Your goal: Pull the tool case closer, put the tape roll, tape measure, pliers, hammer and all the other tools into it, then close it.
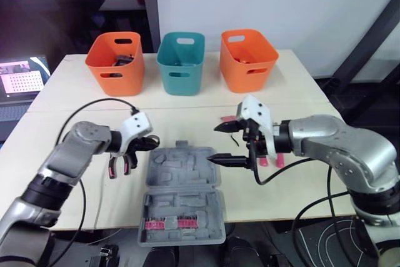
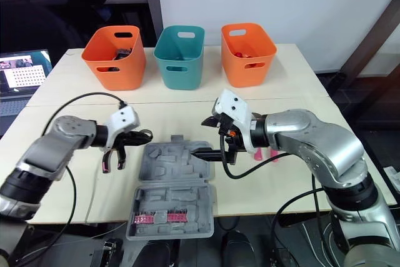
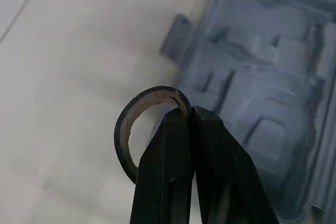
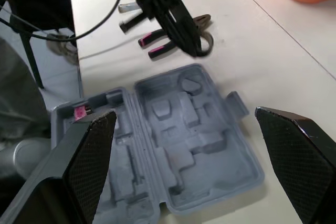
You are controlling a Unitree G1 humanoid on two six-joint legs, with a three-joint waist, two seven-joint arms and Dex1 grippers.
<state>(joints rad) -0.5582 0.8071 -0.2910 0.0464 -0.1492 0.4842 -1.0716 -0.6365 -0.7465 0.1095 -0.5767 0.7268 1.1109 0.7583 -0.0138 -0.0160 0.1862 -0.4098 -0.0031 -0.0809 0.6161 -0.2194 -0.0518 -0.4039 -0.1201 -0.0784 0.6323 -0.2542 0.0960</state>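
A pale table carries three baskets along its far side, orange, teal and orange; a laptop sits off its left end. The grey tool case lies open flat between the two grippers, its moulded recesses bare apart from pink bits in the nearer half. The left gripper has its fingers pinched together on the black tape roll, whose ring hangs off their tips just outside the case's corner; the pink-handled pliers lie on the table close beside those fingers. The right gripper is spread wide with nothing held, the case below its fingertips.
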